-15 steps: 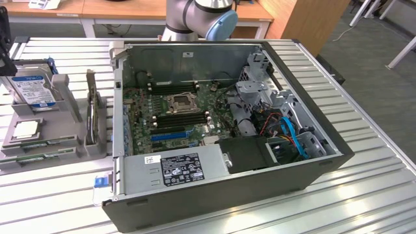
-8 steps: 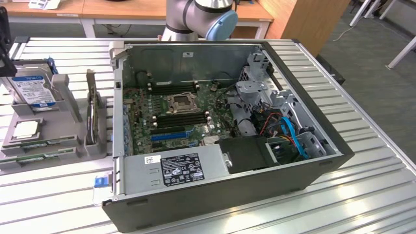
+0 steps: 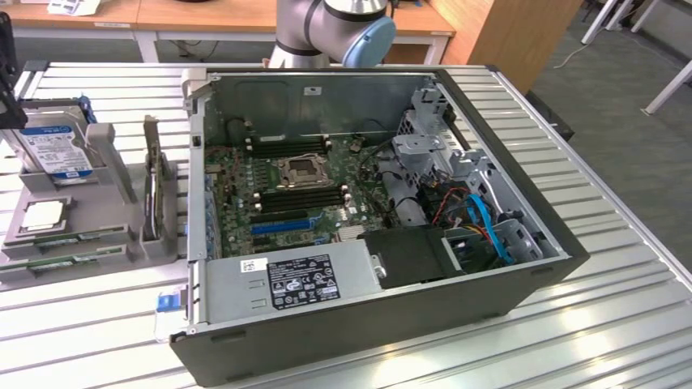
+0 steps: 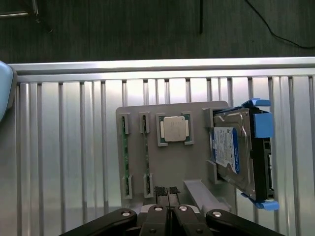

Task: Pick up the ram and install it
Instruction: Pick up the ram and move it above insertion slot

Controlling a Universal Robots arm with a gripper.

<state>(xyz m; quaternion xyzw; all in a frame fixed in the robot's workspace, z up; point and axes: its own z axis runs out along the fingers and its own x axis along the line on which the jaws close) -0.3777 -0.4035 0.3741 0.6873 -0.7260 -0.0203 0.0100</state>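
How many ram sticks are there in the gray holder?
2. Both stand on edge in the gray holder: one ram stick beside the processor chip, the other in the outer slot. None seems hidden.

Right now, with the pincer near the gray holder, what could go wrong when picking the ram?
The pincer is shut; lowered so, it may strike the ram. A second stick stands close beside, so a wrong grab is possible. The processor chip lies near and might get knocked.

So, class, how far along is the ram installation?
Done: nothing yet; both ram sticks stand in the grey holder beside the processor chip. In hand: nothing; the gripper is shut and empty above the holder. Left: pick-up and installation in the open computer case.
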